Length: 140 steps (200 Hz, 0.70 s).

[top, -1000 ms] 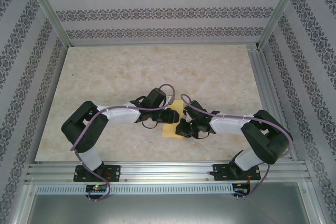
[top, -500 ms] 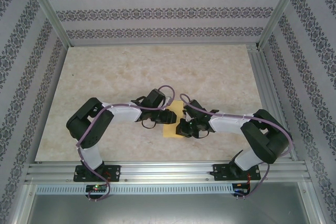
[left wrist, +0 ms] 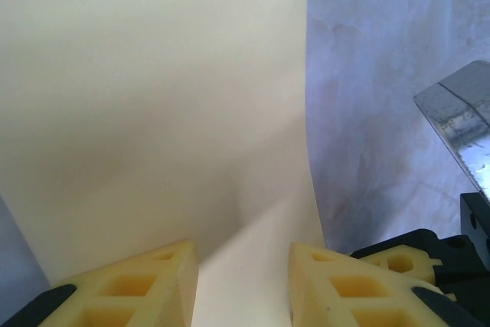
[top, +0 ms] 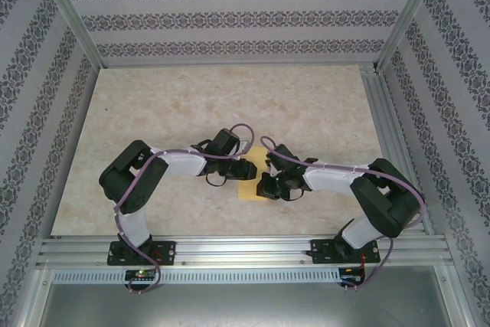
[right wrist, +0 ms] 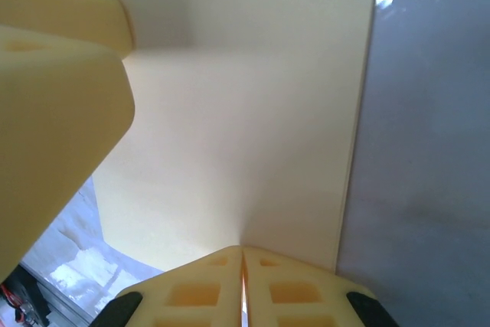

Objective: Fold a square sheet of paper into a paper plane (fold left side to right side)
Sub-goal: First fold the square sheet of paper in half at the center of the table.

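Marble tabletop [top: 153, 112], yellow sheet [top: 248, 192] in right gripper [right wrist: 243, 256]

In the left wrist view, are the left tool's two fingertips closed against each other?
No, the left tool is open, and the sheet of paper shows through the gap.

Left arm tucked inward
My left arm's elbow [top: 132, 181] has swung toward centre; the square sheet of paper [top: 249, 191] shows a larger patch beside the left end effector [top: 251, 170].
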### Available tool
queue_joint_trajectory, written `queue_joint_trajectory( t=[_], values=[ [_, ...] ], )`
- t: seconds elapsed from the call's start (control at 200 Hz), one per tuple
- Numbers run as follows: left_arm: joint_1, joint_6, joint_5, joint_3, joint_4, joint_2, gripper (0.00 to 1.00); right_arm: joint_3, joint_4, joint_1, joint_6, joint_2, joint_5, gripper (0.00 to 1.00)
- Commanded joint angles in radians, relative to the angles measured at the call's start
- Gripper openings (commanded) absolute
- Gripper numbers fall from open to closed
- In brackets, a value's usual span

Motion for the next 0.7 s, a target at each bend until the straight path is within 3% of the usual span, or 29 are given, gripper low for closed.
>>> queue_joint_trajectory(
  t=[0.0,0.694],
  values=[
    [0.046,0.058,-0.075,0.035,-0.020,0.051,0.39,-0.019,-0.129,0.008,-0.021,0.041,0.097,0.09],
    [0.113,0.114,-0.077,0.228,-0.082,0.159,0.42,-0.009,-0.146,0.012,-0.028,0.044,0.106,0.09]
  ],
)
